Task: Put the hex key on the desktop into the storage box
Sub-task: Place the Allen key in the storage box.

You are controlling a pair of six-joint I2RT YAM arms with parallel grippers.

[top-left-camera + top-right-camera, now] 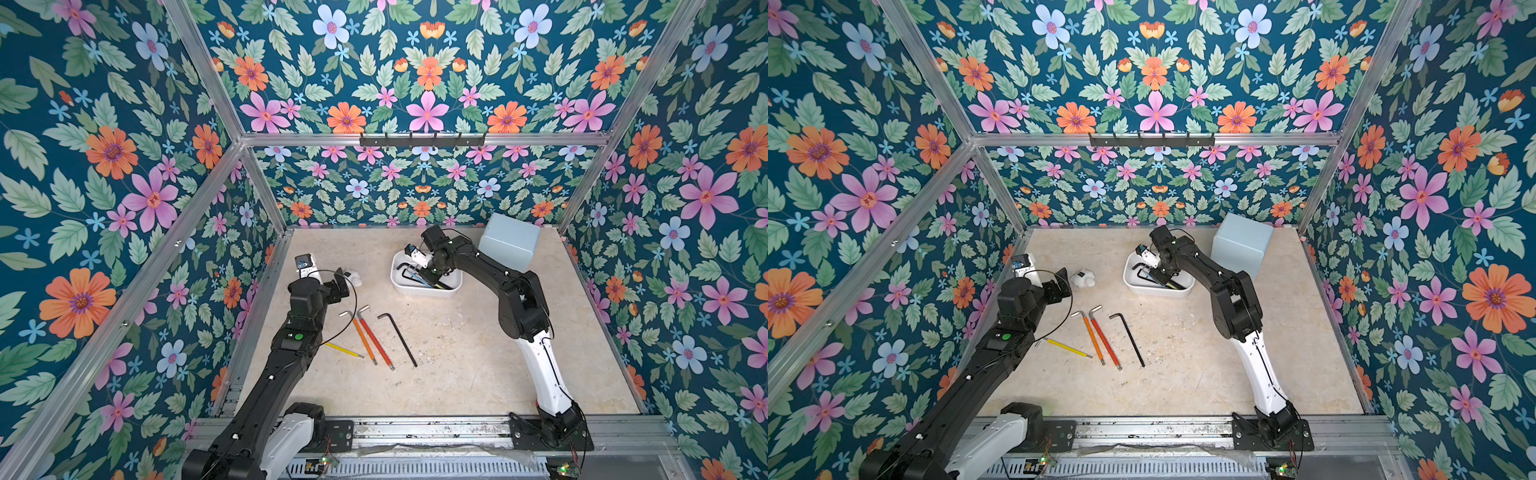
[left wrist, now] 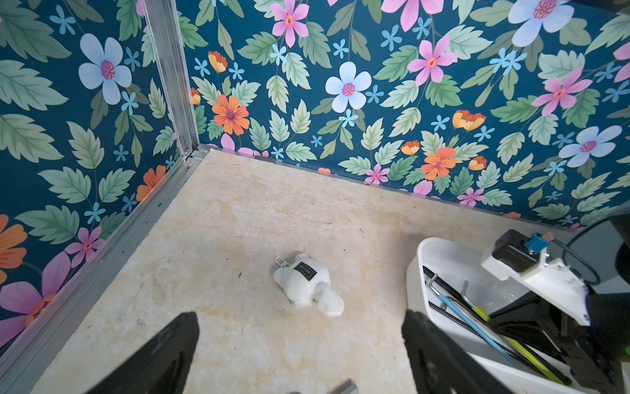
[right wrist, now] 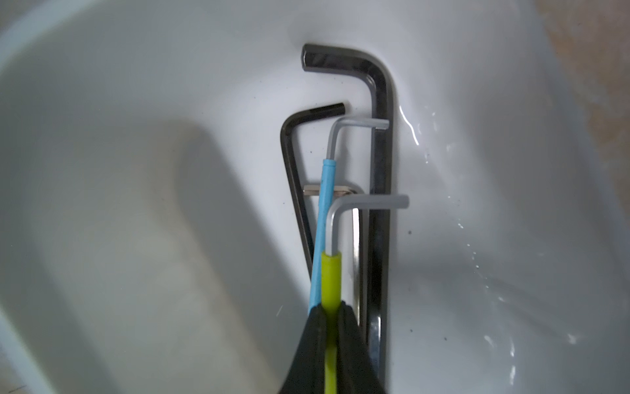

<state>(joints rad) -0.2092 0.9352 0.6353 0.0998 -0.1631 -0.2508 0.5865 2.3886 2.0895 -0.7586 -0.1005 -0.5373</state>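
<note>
The right gripper point(image 3: 330, 308) clamps the green hex key point(image 3: 331, 273) inside the storage box point(image 1: 424, 291); the left gripper point(image 2: 300, 329) hangs near that box, jaws apart. A black hex key point(image 1: 403, 340) lies near it.

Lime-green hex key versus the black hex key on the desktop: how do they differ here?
The lime-green hex key has a coloured sleeve on a silver shaft; the black hex key is bare and dark throughout. The lime-green hex key is inside the storage box; the black hex key lies on the desktop outside it. The right gripper is shut on the lime-green hex key; nothing touches the black hex key. Both are L-shaped.
</note>
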